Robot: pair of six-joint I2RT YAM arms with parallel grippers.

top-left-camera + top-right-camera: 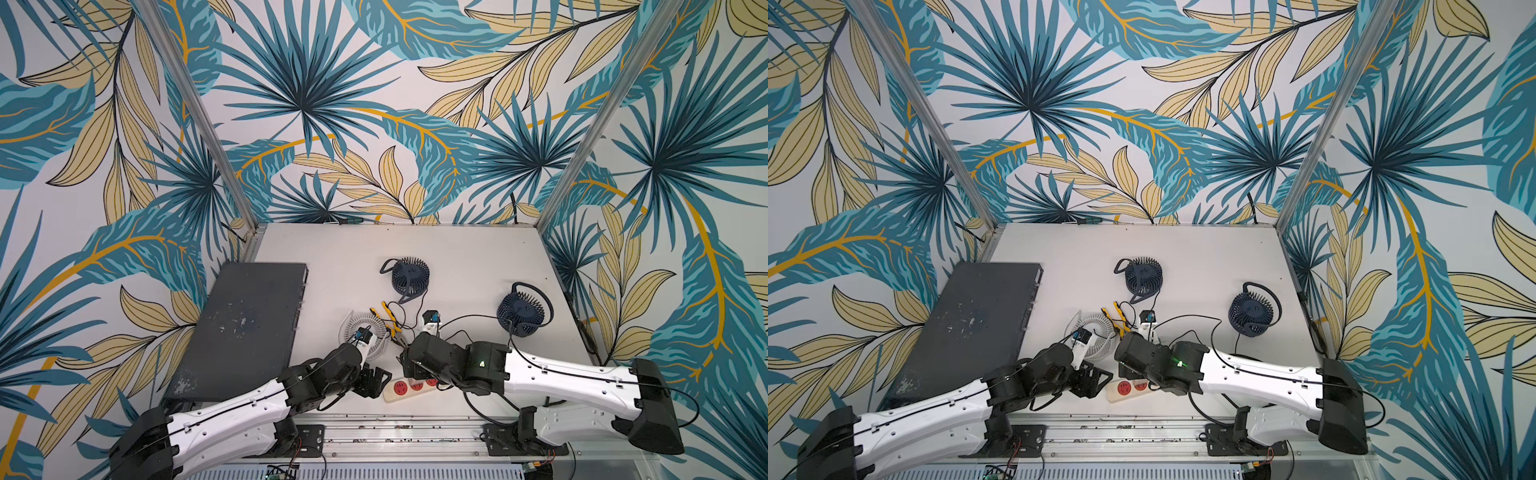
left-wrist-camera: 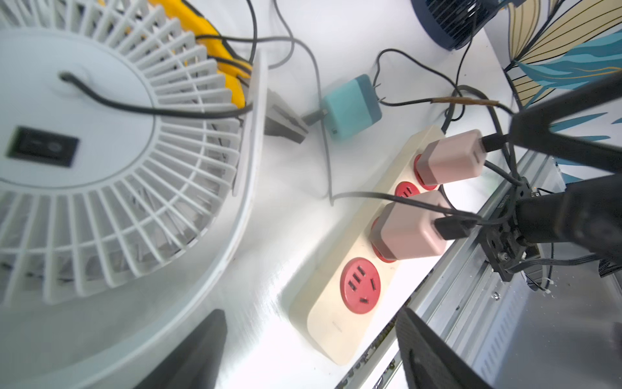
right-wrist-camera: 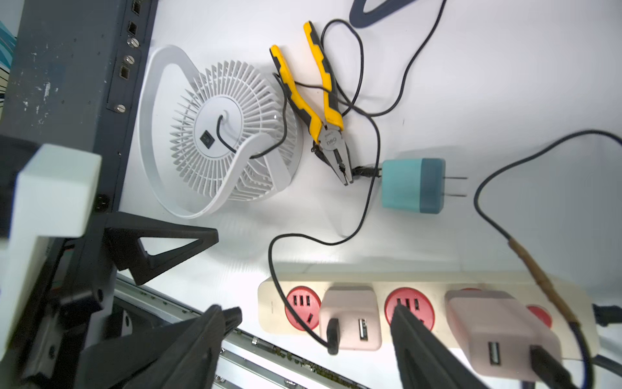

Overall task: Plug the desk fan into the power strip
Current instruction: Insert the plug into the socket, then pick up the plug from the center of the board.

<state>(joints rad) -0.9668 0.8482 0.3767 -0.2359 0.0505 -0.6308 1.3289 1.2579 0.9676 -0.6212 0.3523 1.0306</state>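
The power strip (image 3: 420, 281) lies just under the right pincer (image 3: 313, 311), fingers (image 3: 420, 343) spread wide either side of a pink plug (image 3: 350, 313), gripping nothing, arm (image 1: 565, 374) stretched low

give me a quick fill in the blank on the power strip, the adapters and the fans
The power strip has ___ pink adapters plugged in.
Two of its ___ red sockets are free.
The pliers have ___ handles.
There is one white fan and ___ navy fans.
Missing words: two, four, yellow, two.
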